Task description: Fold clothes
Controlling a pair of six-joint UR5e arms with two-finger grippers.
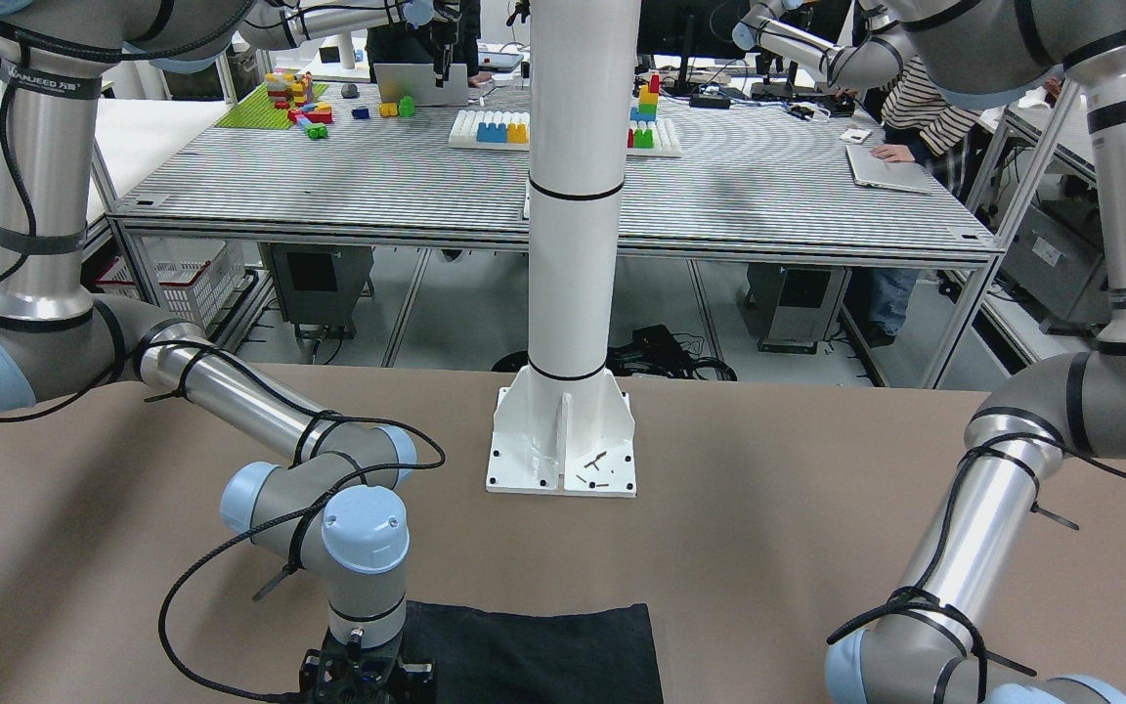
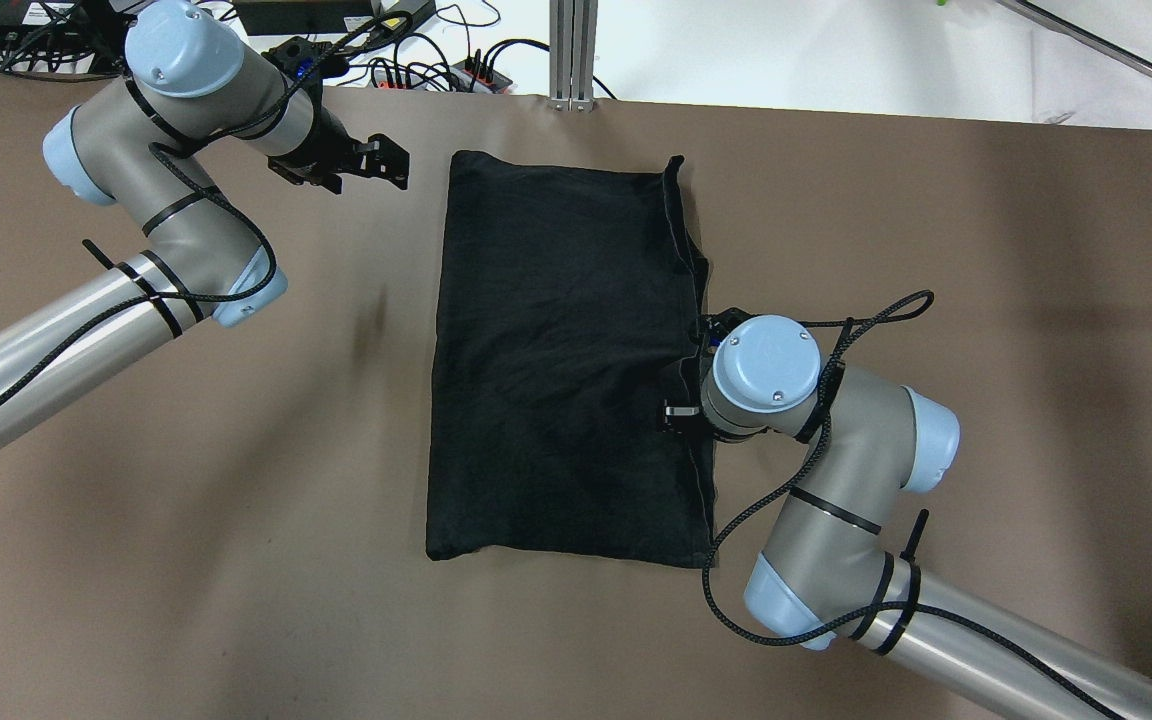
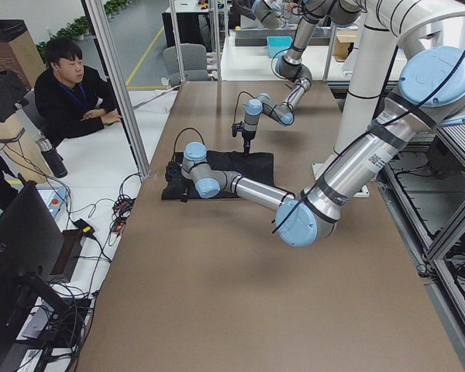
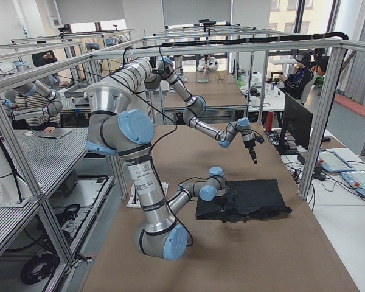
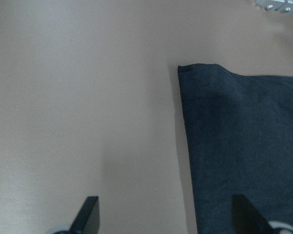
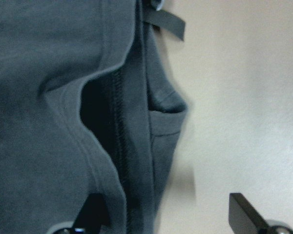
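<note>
Black garment lies flat on the brown counter as the right claw, spread, straddles its rumpled right hem and the left claw, likewise spread, hovers beside a far corner; a nearby monitor reads HUAWEI.

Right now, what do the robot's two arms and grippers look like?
Both the left arm and right arm are silver tubes with grey joint housings and pale blue round caps. A black braided cable runs along each, held by black ties. Upper segments carry black bands with white lettering. The left gripper and right gripper have black, flat fingers.
</note>
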